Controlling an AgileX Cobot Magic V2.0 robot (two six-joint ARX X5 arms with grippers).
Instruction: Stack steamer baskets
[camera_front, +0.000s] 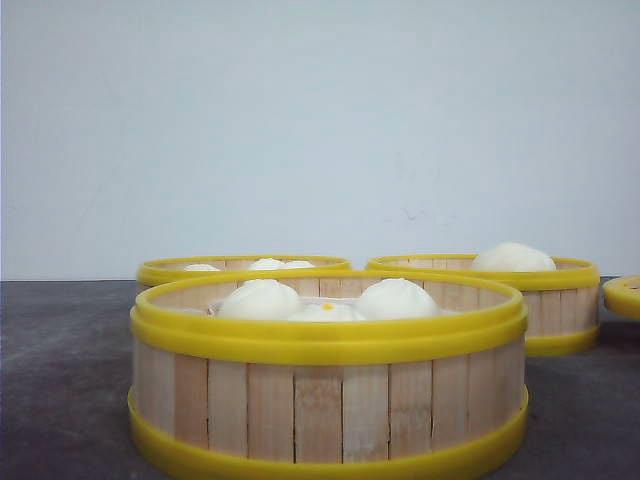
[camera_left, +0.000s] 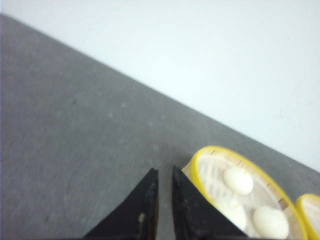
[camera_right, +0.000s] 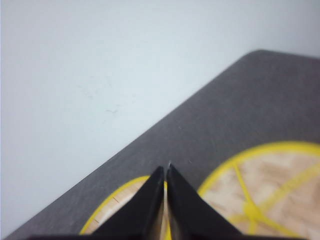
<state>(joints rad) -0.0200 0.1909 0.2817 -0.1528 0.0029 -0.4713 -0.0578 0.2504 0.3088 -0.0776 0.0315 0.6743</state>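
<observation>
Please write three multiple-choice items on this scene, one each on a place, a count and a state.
1. Where do the steamer baskets stand?
A. stacked
B. apart on the table
C. held in a claw

2. How many buns show in the nearest basket in the front view?
A. one
B. three
C. six

3. How is the left claw?
A. nearly shut, empty
B. wide open
C. clamped on a rim

B: the nearest basket, left rear basket and right rear basket each stand on the table.
B: three buns.
A: left claw shows a thin gap, holding nothing.
</observation>
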